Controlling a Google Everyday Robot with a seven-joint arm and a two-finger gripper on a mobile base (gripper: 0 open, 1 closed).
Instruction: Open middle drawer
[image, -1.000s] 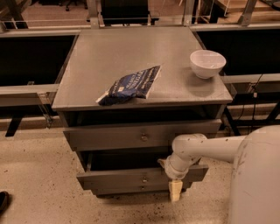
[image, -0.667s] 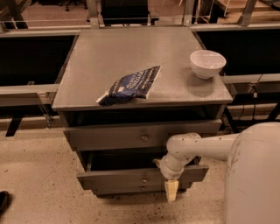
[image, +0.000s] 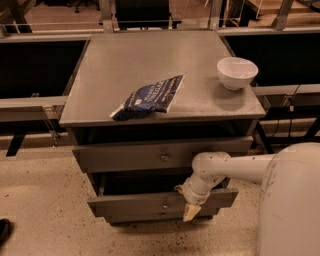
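Claw (image: 191, 210) hangs at the middle drawer (image: 130, 204) front, right of its knob (image: 165, 205). Drawer stands pulled out. Grasping or released? Not grasping.

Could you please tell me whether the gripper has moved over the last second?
Yes. The gripper has shifted left along the front of the middle drawer, closer to its knob.

end effector (image: 191, 212) before middle drawer (image: 130, 204), right side
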